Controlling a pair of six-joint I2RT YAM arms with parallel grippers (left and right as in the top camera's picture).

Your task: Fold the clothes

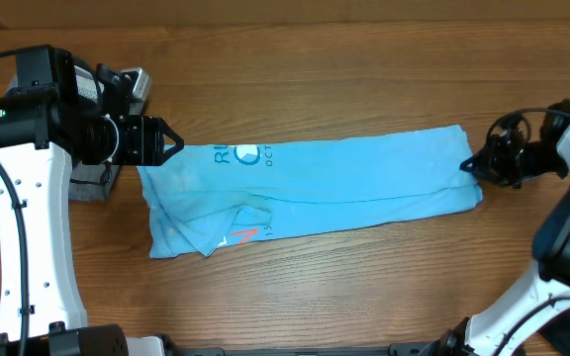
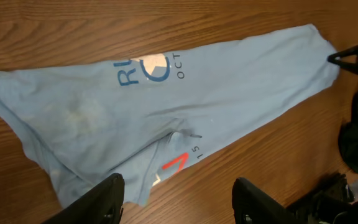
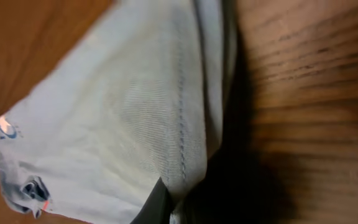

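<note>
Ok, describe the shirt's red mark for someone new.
On the wooden table lies a light-blue T-shirt folded into a long strip. Near its lower-left edge, seen from overhead, sits a small slanted red mark, the only red among blue lettering.

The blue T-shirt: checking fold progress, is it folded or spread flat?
Folded into a long strip: on the T-shirt the lettering is cut off at the top edge and layers overlap.

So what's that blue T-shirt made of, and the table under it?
T-shirt: looks like a soft, thin knit, probably cotton jersey, with a matte finish. The right wrist view shows fine ribbing, a stitched seam and loose wrinkles. Table: wood or wood-look laminate, I can't tell which. It has brown grain streaks and a faint sheen.
</note>
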